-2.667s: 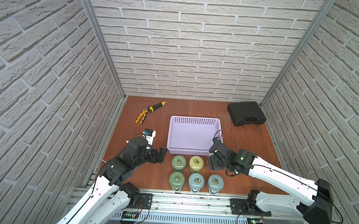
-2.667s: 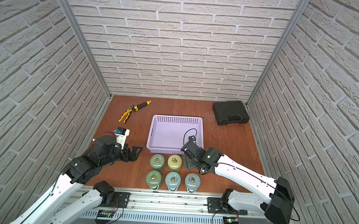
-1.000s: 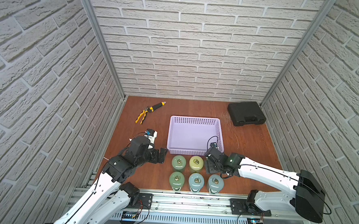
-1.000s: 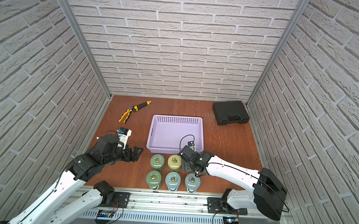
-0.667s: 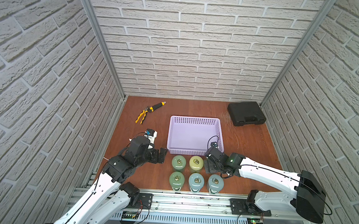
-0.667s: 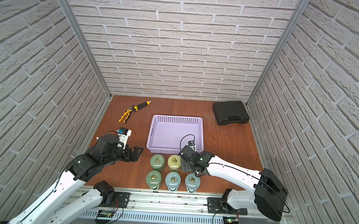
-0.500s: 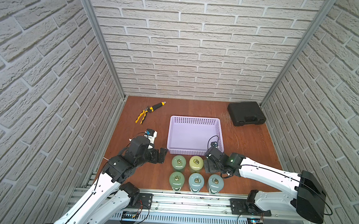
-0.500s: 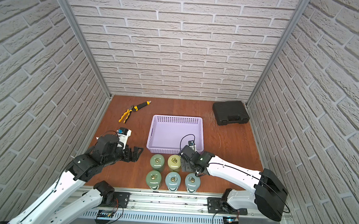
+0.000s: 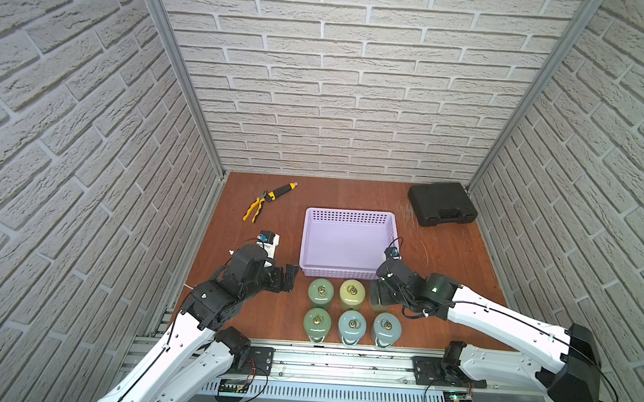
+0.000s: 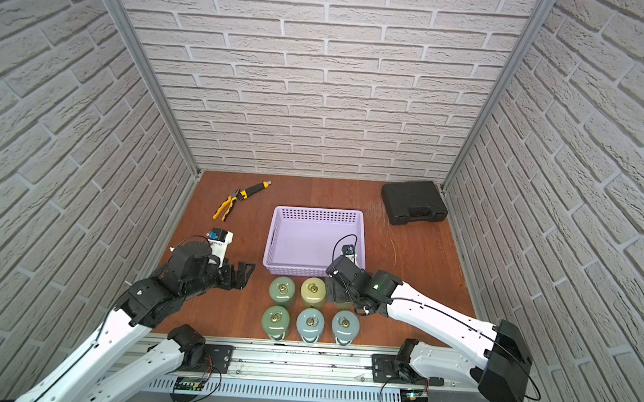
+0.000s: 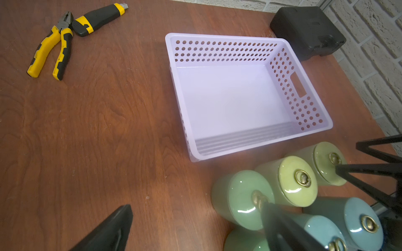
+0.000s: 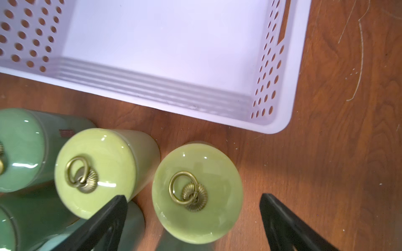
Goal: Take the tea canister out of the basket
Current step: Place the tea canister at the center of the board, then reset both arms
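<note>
The lavender basket point(image 9: 350, 213) point(image 10: 318, 211) sits mid-table with nothing in it, as the left wrist view point(image 11: 224, 38) and right wrist view point(image 12: 152, 87) confirm. Six tea canisters stand on the table just in front of it. My right gripper point(image 9: 380, 294) point(image 12: 193, 198) is open above the yellow-green tea canister point(image 12: 208, 165) point(image 11: 324, 165) at the right end of the back row. Its fingers straddle the lid with gaps on both sides. In both top views this canister is mostly hidden under the gripper. My left gripper point(image 9: 290, 277) point(image 11: 195, 206) is open, holding nothing, left of the green canister point(image 9: 320, 292).
Another yellow-green canister point(image 9: 352, 292) stands in the back row, with a green one point(image 9: 317, 321) and two blue ones point(image 9: 352, 323) point(image 9: 386, 325) in front. Yellow pliers point(image 9: 253, 211) and a utility knife point(image 9: 283, 189) lie at the back left. A black hard case point(image 9: 441, 208) sits at the back right.
My right arm is still over the back row. Its jaws have spread off the yellow-green canister, which now stands alone. The left arm has not moved.
</note>
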`<state>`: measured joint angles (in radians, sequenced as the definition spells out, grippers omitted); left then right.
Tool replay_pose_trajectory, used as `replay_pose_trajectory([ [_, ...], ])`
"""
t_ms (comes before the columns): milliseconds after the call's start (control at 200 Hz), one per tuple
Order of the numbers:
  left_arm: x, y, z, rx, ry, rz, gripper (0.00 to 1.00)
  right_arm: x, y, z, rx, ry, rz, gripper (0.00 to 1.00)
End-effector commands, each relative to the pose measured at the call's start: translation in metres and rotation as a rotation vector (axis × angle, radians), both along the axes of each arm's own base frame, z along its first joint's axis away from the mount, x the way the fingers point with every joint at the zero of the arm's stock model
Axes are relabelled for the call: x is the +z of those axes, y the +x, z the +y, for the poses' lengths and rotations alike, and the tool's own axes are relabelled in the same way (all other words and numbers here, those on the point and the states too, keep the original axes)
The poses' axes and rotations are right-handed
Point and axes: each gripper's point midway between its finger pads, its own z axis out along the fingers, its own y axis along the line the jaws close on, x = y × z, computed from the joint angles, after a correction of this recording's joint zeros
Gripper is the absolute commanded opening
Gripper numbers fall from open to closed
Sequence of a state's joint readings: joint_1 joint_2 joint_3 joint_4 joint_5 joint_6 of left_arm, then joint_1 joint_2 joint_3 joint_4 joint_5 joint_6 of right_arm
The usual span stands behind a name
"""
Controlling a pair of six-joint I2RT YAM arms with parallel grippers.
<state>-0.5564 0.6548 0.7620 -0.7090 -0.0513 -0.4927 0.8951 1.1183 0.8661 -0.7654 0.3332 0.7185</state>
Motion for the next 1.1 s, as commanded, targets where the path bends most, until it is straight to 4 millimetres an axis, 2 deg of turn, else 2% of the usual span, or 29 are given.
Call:
replay_pose_trajectory([
  [0,0.016,0.014,-0.001,0.023,-0.014,-0.073,0.98,0.024,0.0,-0.01,0.005,-0.021,-0.053,1.0],
  [225,0.025,0.028,0.003,0.034,0.061,-0.126,0.98,0.055,0.006,-0.031,-0.025,-0.046,-0.169,1.0],
  [465,0.035,0.042,0.02,0.067,0.196,-0.232,0.99,0.077,0.02,-0.06,-0.071,-0.103,-0.256,1.0],
  [575,0.043,0.052,0.031,0.063,0.28,-0.299,0.98,0.084,0.03,-0.082,-0.103,-0.136,-0.29,1.0],
  [590,0.039,0.056,0.031,0.059,0.301,-0.287,0.98,0.084,0.031,-0.086,-0.11,-0.14,-0.296,1.0],
  [675,0.041,0.067,0.044,0.068,0.352,-0.304,0.98,0.09,0.038,-0.105,-0.141,-0.167,-0.337,1.0],
  [755,0.043,0.077,0.055,0.068,0.357,-0.31,0.98,0.09,0.044,-0.122,-0.172,-0.188,-0.366,1.0],
  [965,0.039,0.104,0.1,0.169,0.329,-0.302,0.98,0.08,0.057,-0.16,-0.254,-0.223,-0.385,1.0],
  [1095,0.023,0.122,0.118,0.2,0.296,-0.308,0.98,0.069,0.065,-0.174,-0.283,-0.243,-0.402,1.0],
])
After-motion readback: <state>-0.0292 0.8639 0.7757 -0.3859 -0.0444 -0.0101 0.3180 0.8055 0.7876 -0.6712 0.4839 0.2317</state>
